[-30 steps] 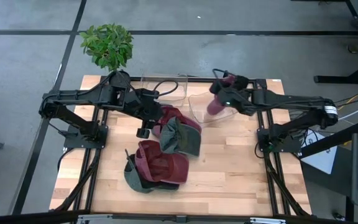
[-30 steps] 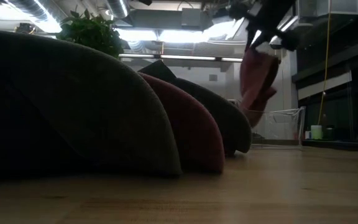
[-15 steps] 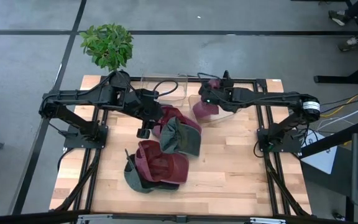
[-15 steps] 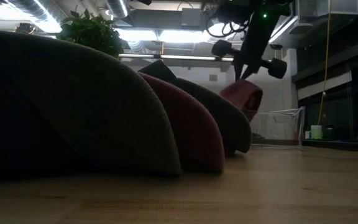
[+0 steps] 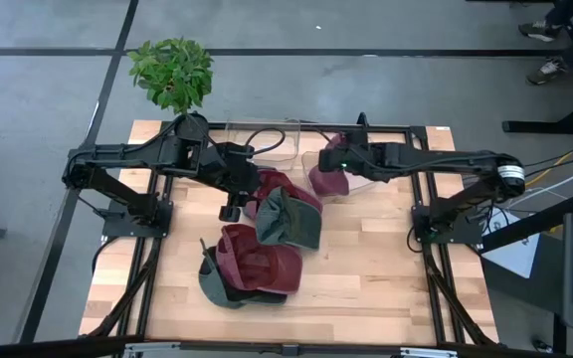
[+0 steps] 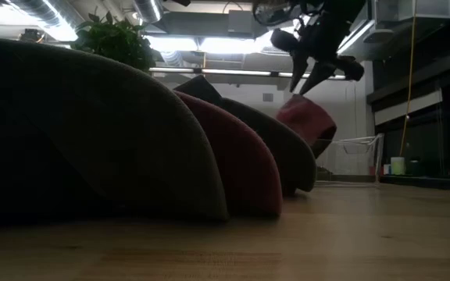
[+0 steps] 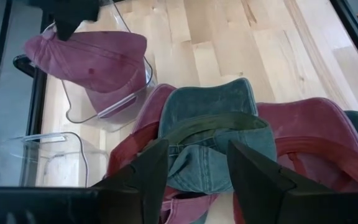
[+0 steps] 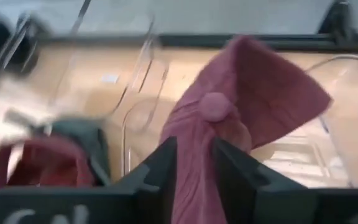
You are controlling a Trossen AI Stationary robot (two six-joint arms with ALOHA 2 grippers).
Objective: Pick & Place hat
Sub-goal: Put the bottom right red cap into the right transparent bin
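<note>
While the right pincer (image 5: pixel 332 162) stands slightly parted around the maroon hat (image 5: pixel 326 180) in the clear bin (image 5: pixel 311 159), four hats (image 5: pixel 267 239) beside it remain; the left pincer (image 7: pixel 194 163) hovers open, empty.

The right wrist picture is smeared by motion: the maroon cap (image 8: pixel 229 118) runs down between the two fingers (image 8: pixel 160 168), and whether they touch it cannot be told. In the low view, dark caps (image 6: pixel 92 133) fill the left side and hide part of the worktop (image 6: pixel 303 234). In the left wrist view, that arm's fingers (image 7: pixel 148 174) overlap the sides of the green cap's (image 7: pixel 222 121) crown.
</note>
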